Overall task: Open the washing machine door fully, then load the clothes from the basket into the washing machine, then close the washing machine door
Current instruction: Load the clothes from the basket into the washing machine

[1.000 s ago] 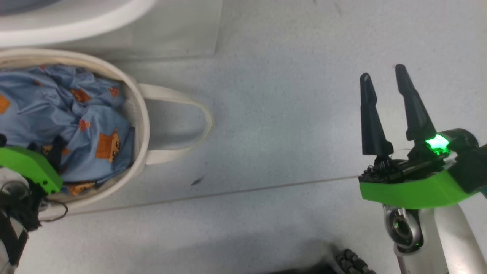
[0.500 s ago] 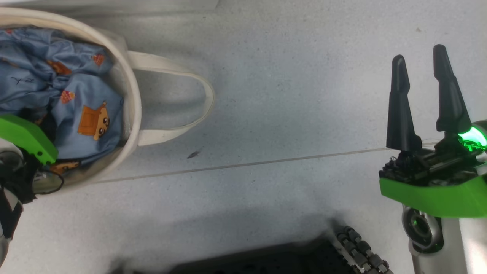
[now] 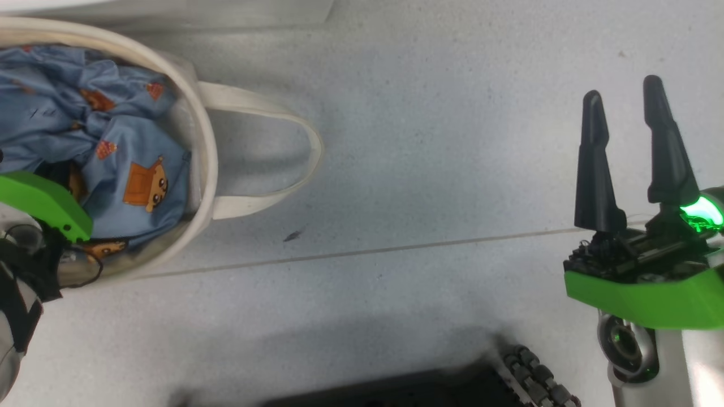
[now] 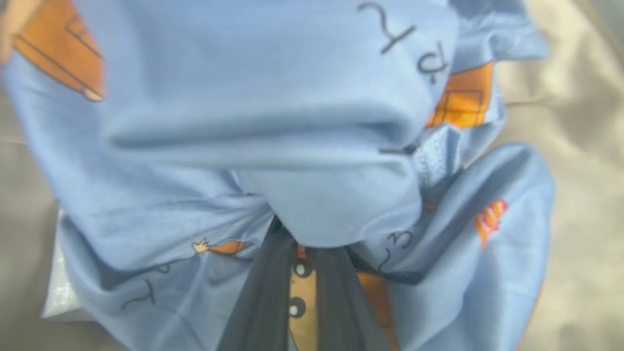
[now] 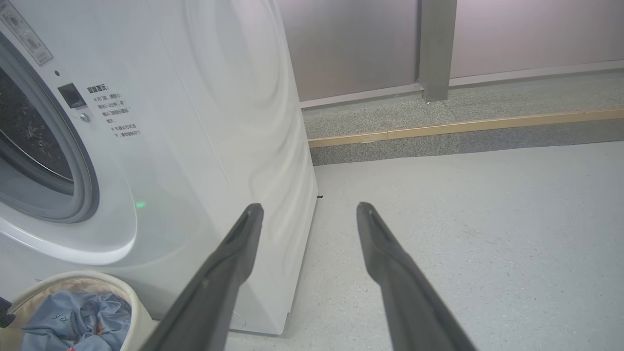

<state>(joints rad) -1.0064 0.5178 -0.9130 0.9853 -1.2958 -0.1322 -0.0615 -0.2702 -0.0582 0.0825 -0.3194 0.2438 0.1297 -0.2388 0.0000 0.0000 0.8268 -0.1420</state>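
Note:
The cream basket (image 3: 206, 164) stands on the floor at the left, holding the light blue clothes (image 3: 119, 164) with orange figures. My left gripper (image 4: 307, 243) reaches down into it, its green housing over the near rim, and is shut on a fold of the clothes (image 4: 273, 122). My right gripper (image 3: 622, 90) hangs open above bare floor, far to the right. In the right wrist view, that right gripper (image 5: 308, 207) points at the white washing machine (image 5: 204, 146). Its round opening, grey gasket (image 5: 85, 195) and drum are uncovered. The basket (image 5: 126, 292) stands before it. The washing machine door is out of view.
One loop handle (image 3: 308, 152) of the basket lies out to the right on the floor. A floor seam (image 3: 396, 249) crosses the view. My black base with rollers (image 3: 534, 376) is at the bottom. Right of the machine run open floor, a kerb (image 5: 463, 126) and a wall.
The head camera has tilted, so the basket sits higher in the picture. My left gripper has closed on the clothes inside the basket. The right gripper stays open.

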